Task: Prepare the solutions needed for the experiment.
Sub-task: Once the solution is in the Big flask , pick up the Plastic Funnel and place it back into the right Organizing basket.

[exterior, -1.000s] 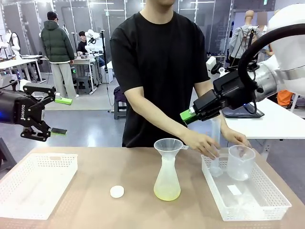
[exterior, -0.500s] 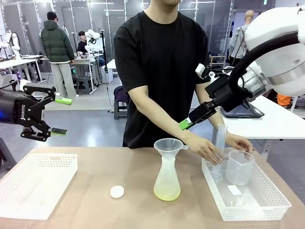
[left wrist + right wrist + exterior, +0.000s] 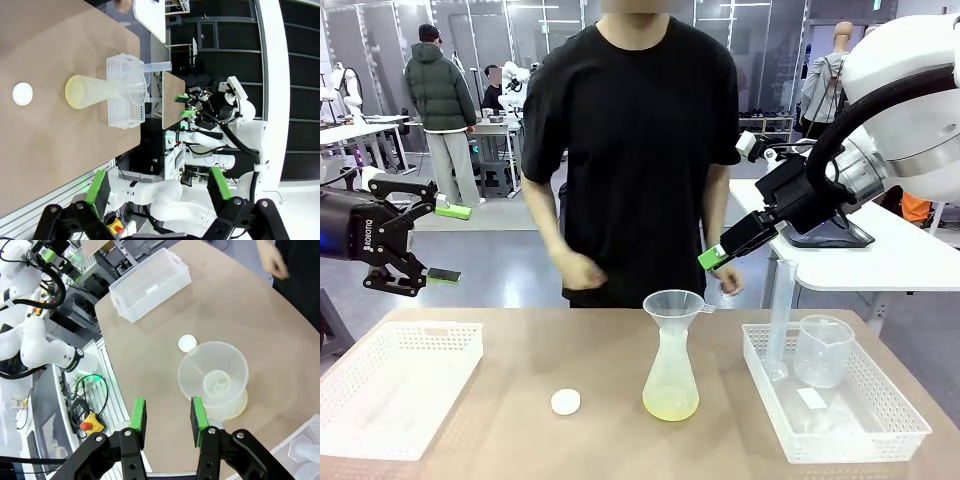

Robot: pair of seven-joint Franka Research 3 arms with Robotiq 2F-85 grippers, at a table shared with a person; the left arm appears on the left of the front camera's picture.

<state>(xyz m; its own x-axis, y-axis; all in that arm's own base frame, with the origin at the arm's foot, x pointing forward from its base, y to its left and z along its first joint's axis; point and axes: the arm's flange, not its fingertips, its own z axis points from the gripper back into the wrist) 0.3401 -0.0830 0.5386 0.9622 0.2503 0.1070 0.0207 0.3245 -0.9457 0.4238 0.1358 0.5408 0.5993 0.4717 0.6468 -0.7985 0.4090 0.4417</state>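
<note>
Solutions (image 3: 670, 404) lie pale yellow in the bottom of the flask (image 3: 671, 365) at the centre of the table (image 3: 520, 385). Your left tool (image 3: 448, 243), at nine o'clock, gapes wide and empty. Your right tool (image 3: 167, 410), at two o'clock, stands partly apart, gripping nothing.

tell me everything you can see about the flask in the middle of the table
The flask is conical, translucent whitish plastic, standing upright on the table near its middle. A clear funnel sits in its neck. A shallow layer of pale yellow-green liquid covers its bottom. Nothing else touches it.
</note>
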